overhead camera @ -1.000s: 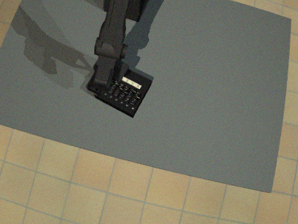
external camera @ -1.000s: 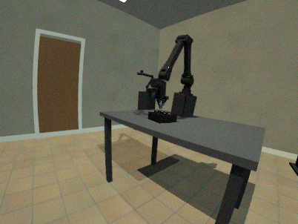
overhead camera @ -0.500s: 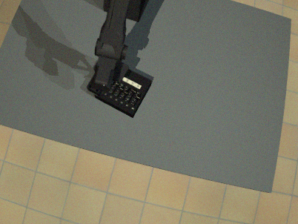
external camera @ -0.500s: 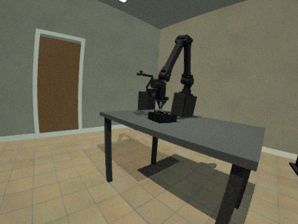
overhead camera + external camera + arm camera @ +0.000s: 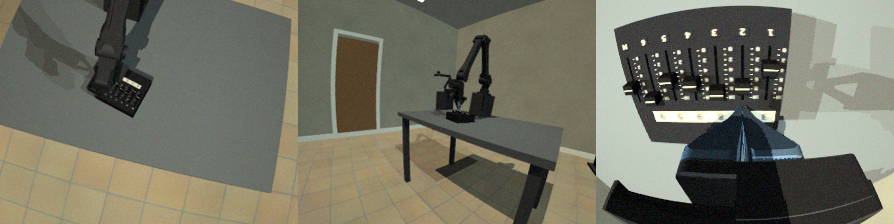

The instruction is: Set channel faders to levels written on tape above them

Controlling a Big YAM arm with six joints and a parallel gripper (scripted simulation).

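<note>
Wrist view: gripper, jaws pressed together on nothing, tip poised over the pale tape strip at the near edge of the lighting desk. Desk stands on the grey table, toward its far left; fader caps sit at differing heights.

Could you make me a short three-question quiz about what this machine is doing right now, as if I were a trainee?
1. True or false: the gripper is shut and holds nothing.
2. Where does the lighting desk stand?
A. On the floor
B. On the grey table
C. On a chair
3. Fill in: in the wrist view, the closed fingertips point at the pale ____ strip beside the faders.

Key
1. True: the fingers meet in a point, with nothing between them.
2. B: it rests on the table, under the arm.
3. Tape.
</note>
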